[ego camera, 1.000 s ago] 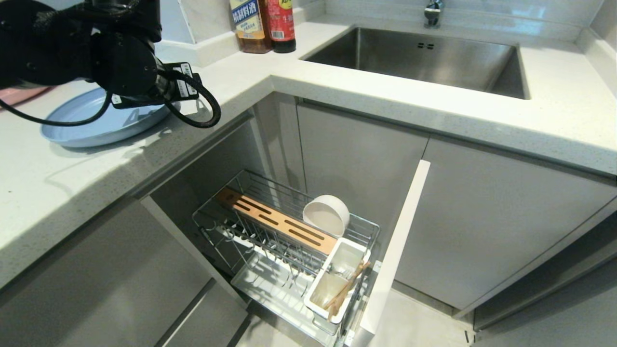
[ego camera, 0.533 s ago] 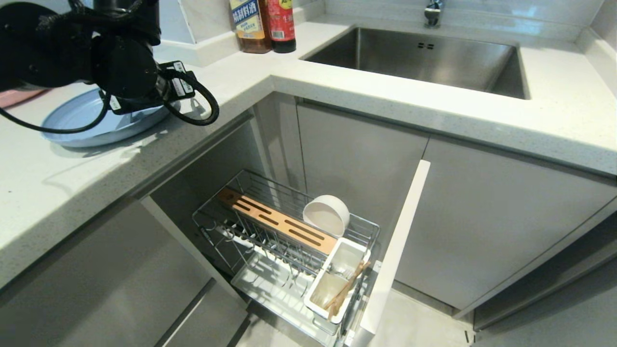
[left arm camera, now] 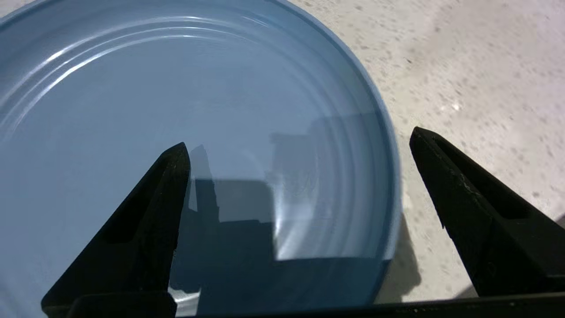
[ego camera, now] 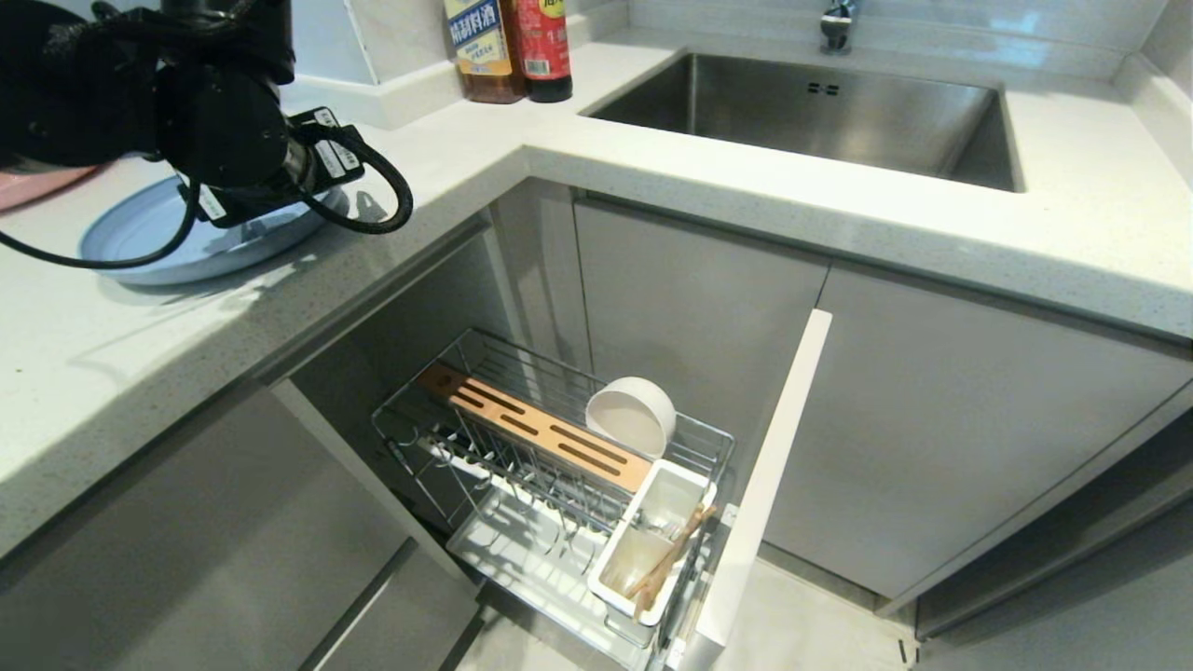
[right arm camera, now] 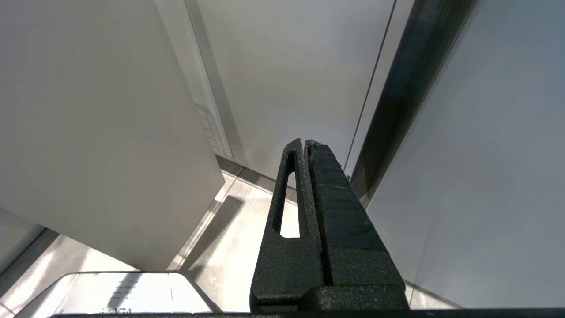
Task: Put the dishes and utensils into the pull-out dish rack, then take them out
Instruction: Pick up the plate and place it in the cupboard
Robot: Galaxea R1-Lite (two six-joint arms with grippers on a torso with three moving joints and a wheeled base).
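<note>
Head view: left arm up at the far left over the countertop [ego camera: 652, 168], its wrist above the pale blue plate [ego camera: 140, 247], which lies flat on the counter near the corner edge. Left wrist view shows the left gripper [left arm camera: 298, 137] with jaws spread wide, empty, straddling the plate's [left arm camera: 154, 97] rim, one finger [left arm camera: 145, 212] over the plate's inside, the other over bare counter [left arm camera: 476, 66]; cannot tell if either tip touches. Dish rack [ego camera: 559, 466] pulled out below the counter, its narrow cabinet front [ego camera: 764, 485] standing out to the right. Cream bowl [ego camera: 632, 416] on its side in the rack, just behind the slotted wooden strip [ego camera: 531, 429]. White utensil cup [ego camera: 648, 540] at the front end holds the chopsticks [ego camera: 671, 554], leaning; fork [ego camera: 659, 524] barely visible in the cup beside them. Sink [ego camera: 820, 112] and two bottles [ego camera: 508, 47] at the back of the counter. Right wrist view: right gripper [right arm camera: 305, 143] with jaws pressed together, holding nothing, hanging low beside cabinet fronts [right arm camera: 101, 110].
</note>
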